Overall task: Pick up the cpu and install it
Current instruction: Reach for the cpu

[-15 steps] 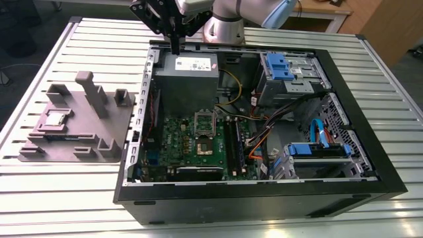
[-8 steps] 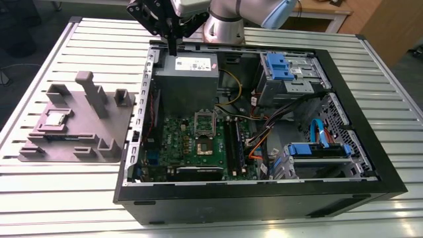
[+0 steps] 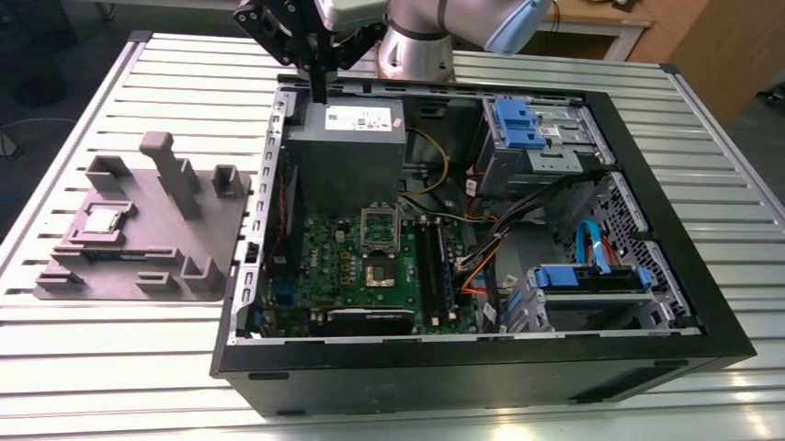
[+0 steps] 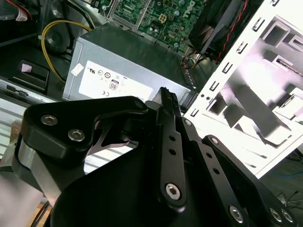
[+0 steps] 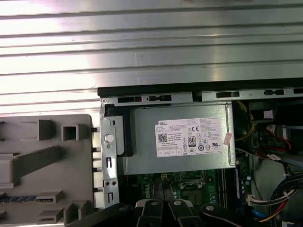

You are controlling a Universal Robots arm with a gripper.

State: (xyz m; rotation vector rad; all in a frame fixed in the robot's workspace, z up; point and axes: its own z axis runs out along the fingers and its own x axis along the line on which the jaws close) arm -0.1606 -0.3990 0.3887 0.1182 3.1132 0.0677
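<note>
Cpu [image 3: 101, 220] on tray [image 3: 129, 289] — tray beside computer case [image 3: 491, 378].

An open black computer case [image 3: 491, 363] lay on its side on a slatted silver metal tabletop [image 3: 147, 367]. Inside, a grey power supply [image 3: 344, 156] with a white label sat at the far end, and a green motherboard [image 3: 331, 266] lay just below it. Yellow wires [image 3: 424, 152] curved beside the power supply. Toward the exterior view's right, two blue drive brackets [image 3: 516, 124] stood among metal bays, with a blue cable [image 3: 589, 241] and orange wires [image 3: 472, 276] between them. On the exterior view's left, just beside the case, rested a grey plastic tray [image 3: 147, 234] with upright blocks.
</note>
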